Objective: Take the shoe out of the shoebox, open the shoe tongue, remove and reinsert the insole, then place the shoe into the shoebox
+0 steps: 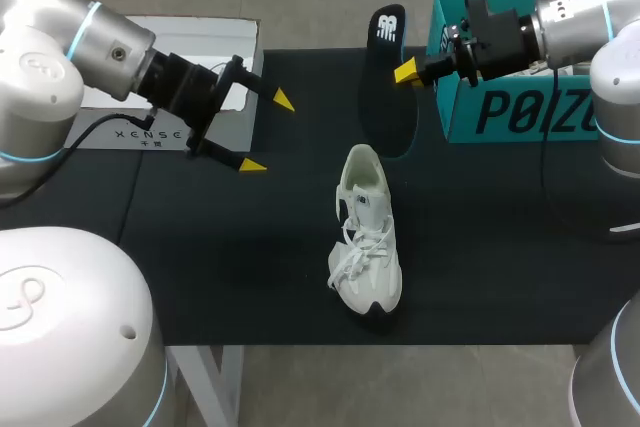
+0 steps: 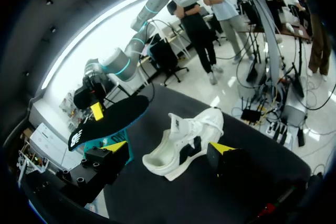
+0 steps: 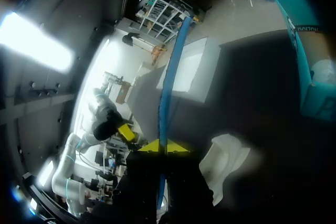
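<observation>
Teal shoebox (image 1: 500,112) at far right of black mat (image 1: 200,247). White shoe (image 1: 367,242) upright mid-mat, well apart from both grippers. Right gripper (image 1: 408,72) clamped on dark insole (image 1: 388,77), held on edge beside shoebox. Left gripper (image 1: 268,132) fingers apart, left of shoe.

The left arm (image 1: 40,77), frame left, and right arm (image 1: 610,57), upper right, are glossy white shells with pale blue rings and grey forearms. Black fingers (image 1: 283,100) end in yellow wedges; a black cable (image 1: 95,129) hangs at middle left.
</observation>
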`<state>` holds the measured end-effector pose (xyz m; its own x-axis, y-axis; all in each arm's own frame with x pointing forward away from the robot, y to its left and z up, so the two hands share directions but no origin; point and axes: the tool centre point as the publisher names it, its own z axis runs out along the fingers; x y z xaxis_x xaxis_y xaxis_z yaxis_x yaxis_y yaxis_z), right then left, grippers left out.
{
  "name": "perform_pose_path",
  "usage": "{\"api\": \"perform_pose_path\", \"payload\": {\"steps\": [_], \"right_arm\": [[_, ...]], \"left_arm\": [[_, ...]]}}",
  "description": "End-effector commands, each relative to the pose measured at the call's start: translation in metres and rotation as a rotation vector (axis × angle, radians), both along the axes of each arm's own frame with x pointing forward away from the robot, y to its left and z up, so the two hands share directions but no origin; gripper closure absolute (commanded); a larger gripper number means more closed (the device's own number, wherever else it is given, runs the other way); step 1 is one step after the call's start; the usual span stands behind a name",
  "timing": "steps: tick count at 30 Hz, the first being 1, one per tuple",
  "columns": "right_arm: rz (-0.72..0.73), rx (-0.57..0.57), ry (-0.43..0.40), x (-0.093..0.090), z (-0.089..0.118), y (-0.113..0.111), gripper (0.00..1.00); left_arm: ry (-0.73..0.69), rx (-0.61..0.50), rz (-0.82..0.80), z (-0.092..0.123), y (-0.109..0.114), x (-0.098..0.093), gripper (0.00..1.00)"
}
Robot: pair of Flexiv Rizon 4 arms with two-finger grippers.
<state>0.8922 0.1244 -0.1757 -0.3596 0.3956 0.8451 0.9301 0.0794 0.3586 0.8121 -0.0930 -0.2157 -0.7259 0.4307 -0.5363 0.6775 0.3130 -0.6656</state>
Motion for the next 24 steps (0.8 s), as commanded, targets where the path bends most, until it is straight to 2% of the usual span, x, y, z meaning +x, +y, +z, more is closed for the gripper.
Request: {"api": "perform_pose_path", "payload": {"steps": [1, 7, 13, 24], "right_arm": [[-0.002, -0.005, 0.001, 0.0, 0.0, 0.001, 1.0], [-0.002, -0.005, 0.001, 0.0, 0.0, 0.001, 1.0], [-0.002, -0.005, 0.001, 0.0, 0.0, 0.001, 1.0], [-0.002, -0.005, 0.001, 0.0, 0.0, 0.001, 1.0]], "left_arm": [[0.037, 0.025, 0.032, -0.005, 0.017, -0.012, 0.0], [0.148, 0.108, 0.044, -0.013, 0.033, -0.015, 0.0], [0.192, 0.188, 0.05, -0.015, 0.039, -0.012, 0.0], [0.192, 0.188, 0.05, -0.015, 0.039, -0.012, 0.0]]}}
